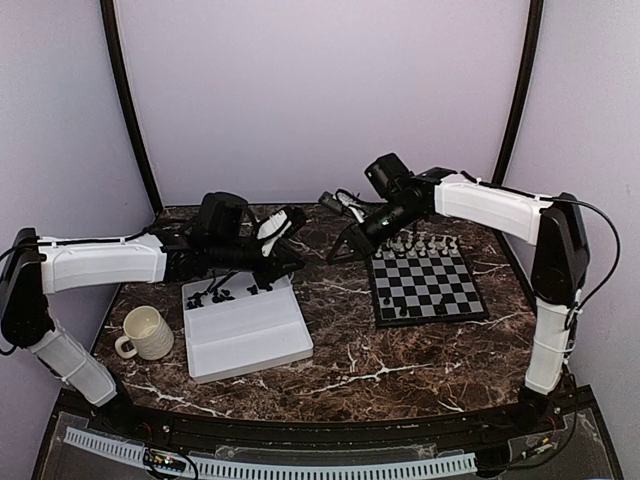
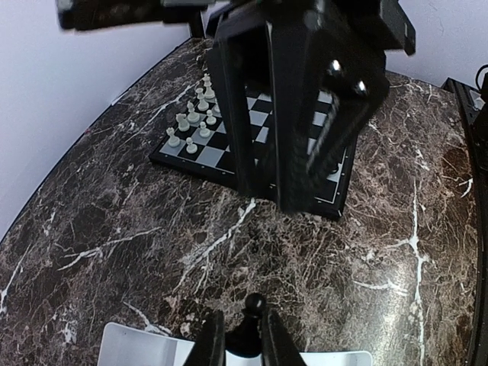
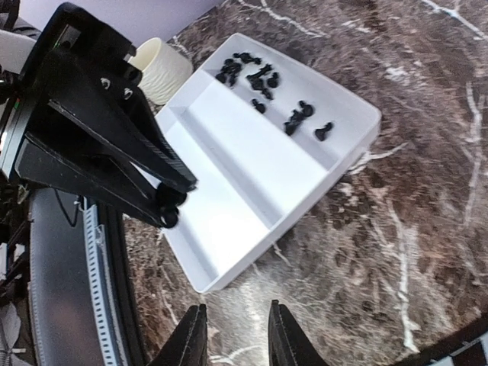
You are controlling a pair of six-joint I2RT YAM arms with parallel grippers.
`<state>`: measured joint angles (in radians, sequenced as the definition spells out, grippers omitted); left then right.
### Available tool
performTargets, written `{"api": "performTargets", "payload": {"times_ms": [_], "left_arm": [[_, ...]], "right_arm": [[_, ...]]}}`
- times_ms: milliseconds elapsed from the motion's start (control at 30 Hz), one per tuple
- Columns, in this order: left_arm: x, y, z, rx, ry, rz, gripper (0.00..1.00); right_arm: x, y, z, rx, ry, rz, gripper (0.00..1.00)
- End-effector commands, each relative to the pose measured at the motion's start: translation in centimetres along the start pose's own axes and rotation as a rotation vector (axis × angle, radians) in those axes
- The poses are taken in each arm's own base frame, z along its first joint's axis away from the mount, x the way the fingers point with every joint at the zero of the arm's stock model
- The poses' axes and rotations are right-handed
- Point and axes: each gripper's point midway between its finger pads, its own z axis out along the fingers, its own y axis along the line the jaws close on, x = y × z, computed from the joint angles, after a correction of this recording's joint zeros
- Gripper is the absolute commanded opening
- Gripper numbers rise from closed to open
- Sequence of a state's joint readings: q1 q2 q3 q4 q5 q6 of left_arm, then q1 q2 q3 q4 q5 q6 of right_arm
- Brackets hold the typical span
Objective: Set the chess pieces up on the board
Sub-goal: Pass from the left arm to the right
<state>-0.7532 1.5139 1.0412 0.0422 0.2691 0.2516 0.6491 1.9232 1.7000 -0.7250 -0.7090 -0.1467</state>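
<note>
White chessmen (image 1: 425, 243) fill the far rows of the board (image 1: 428, 285), black chessmen (image 1: 225, 293) mostly lie in the tray (image 1: 250, 335) left of the board; left claw (image 2: 242, 326) clenched on a black pawn (image 2: 252, 309) there, right claw (image 3: 235, 326) released, empty.

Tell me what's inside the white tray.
Loose black pieces lie in one end compartment of the tray; the wider sections look bare. The left fingers cover part of the tray's edge, so that strip is unseen.
</note>
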Motion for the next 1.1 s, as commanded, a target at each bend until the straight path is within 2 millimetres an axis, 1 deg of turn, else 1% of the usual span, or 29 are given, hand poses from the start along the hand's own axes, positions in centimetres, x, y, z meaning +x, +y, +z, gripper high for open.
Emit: {"api": "performTargets", "payload": {"times_ms": [0,100,233,300,367,400,533,600,633,733,833,1067], "left_arm": [[-2.1,-2.1,-1.3,0.015,-0.081,0.095,0.08],[-1.8,-3.3,-1.0,0.013,-0.052,0.135,0.08],[-1.5,-4.2,-0.6,0.025,-0.036,0.157,0.08],[-1.5,-4.2,-0.5,0.021,-0.026,0.16,0.08],[-1.4,-4.0,-0.4,0.011,-0.021,0.161,0.08],[-1.3,-3.9,-0.4,0.006,-0.017,0.162,0.08],[-1.5,-3.8,-0.6,-0.006,-0.019,0.167,0.08],[-1.6,-3.6,-0.8,-0.015,-0.021,0.168,0.08],[-1.7,-3.6,-0.8,-0.017,-0.022,0.17,0.08],[-1.9,-3.5,-1.0,-0.023,-0.029,0.173,0.08],[-1.9,-3.6,-1.0,-0.018,-0.03,0.173,0.08],[-2.3,-3.9,-1.5,-0.006,-0.052,0.179,0.08]], "right_arm": [[-1.4,2.9,1.9,-0.155,-0.017,0.046,0.29],[-1.5,3.5,2.5,-0.208,-0.013,0.075,0.3],[-1.5,5.5,2.5,-0.304,-0.021,0.081,0.3],[-1.5,6.4,2.2,-0.342,-0.027,0.07,0.3],[-1.4,6.8,1.8,-0.352,-0.026,0.073,0.3],[-1.3,7.0,1.5,-0.347,-0.025,0.07,0.3],[-1.4,5.7,-0.1,-0.246,-0.047,0.042,0.31],[-1.5,5.8,-1.2,-0.25,-0.064,0.041,0.33],[-1.4,6.0,-1.4,-0.259,-0.064,0.041,0.35],[-0.3,7.0,-0.9,-0.316,-0.036,0.062,0.4],[0.5,7.6,0.3,-0.335,-0.003,0.073,0.41],[-0.1,6.4,1.5,-0.302,0.008,0.099,0.37]]}}
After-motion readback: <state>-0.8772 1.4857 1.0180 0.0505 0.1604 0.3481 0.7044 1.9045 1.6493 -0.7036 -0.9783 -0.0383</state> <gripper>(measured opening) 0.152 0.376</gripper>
